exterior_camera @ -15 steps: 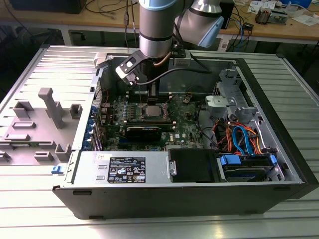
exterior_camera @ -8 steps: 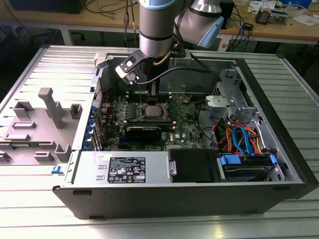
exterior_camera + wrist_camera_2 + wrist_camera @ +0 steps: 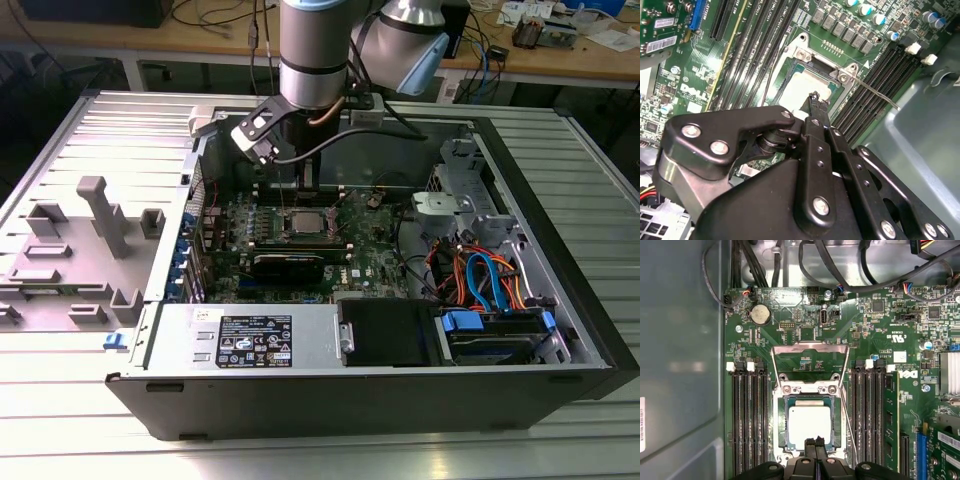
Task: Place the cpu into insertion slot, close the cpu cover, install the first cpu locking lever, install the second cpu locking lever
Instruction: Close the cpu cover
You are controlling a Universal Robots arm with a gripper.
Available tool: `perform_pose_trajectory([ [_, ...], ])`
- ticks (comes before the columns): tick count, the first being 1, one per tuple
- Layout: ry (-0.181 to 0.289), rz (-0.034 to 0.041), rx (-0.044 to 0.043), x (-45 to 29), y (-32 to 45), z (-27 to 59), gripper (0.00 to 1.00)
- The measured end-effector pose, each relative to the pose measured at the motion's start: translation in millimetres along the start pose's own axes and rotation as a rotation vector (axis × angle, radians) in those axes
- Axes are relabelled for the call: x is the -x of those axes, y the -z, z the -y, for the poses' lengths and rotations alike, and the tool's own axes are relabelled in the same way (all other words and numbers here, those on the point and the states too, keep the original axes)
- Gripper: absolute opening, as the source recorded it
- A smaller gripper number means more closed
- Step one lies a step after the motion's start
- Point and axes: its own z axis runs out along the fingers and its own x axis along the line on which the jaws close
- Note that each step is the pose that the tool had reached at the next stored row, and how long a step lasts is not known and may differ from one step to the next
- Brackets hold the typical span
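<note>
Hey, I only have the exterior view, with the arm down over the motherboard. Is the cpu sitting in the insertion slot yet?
Observer: Yes. In the first wrist view the cpu lies flat inside the insertion slot.
Operator: And the cpu cover?
Observer: The cpu cover looks raised at its hinge, leaving the cpu's top bare.
Operator: Where's the gripper?
Observer: The gripper, closed, is over the cpu's edge opposite the hinge.
</note>
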Motion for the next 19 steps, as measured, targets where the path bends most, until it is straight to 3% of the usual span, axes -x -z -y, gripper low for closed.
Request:
perform_pose_trajectory([
  [11, 0.0, 0.0002, 0.0, 0.0, 5.8, 0.1, 0.11],
  [19, 0.0, 0.0002, -0.0001, 0.0, 6.0, -1.7, 0.11],
])
